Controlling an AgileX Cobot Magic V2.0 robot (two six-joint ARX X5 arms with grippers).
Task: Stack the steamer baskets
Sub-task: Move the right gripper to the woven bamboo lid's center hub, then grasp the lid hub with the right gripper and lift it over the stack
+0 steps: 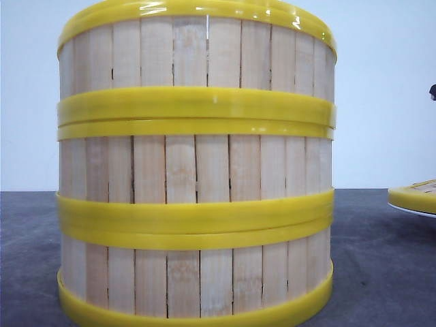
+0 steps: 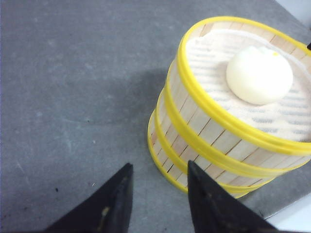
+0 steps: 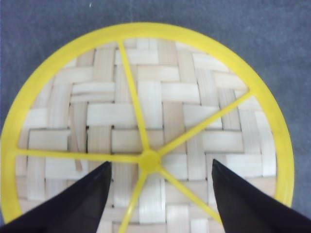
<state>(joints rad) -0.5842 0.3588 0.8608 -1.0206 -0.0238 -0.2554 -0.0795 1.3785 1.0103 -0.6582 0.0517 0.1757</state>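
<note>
Three steamer baskets [image 1: 197, 167] stand stacked in one tower on the grey table, filling the front view. In the left wrist view the stack [image 2: 204, 141] shows a white bun [image 2: 259, 74] lying in the uncovered top basket. My left gripper [image 2: 159, 165] is open well above the table, off to the side of the stack, holding nothing. My right gripper [image 3: 161, 162] is open above the flat woven lid [image 3: 146, 107], its fingers on either side of the yellow hub, gripping nothing.
The yellow-rimmed lid [image 1: 415, 196] is at the right edge of the front view. Grey table [image 2: 73, 97] stretches beside the stack. A pale strip [image 2: 297, 219] marks the table's edge near the stack.
</note>
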